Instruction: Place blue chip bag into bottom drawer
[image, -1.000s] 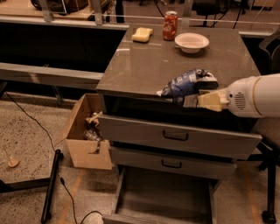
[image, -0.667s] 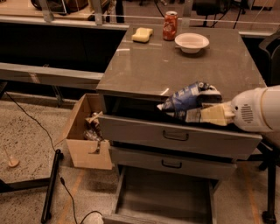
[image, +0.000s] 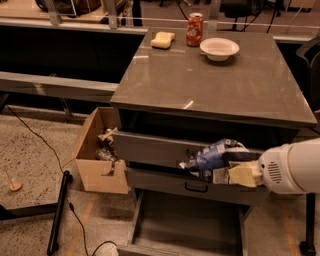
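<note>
Gripper (image: 226, 166) before the drawer fronts (image: 150, 149), fingers pinching blue chip bag (image: 211, 157); bottom drawer (image: 190, 225) below, its front cut off

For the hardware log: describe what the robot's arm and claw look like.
The arm is a smooth, rounded white casing with a round patch of small holes. The claw, at lower right before the drawer fronts, has a cream base and a dark finger.
</note>
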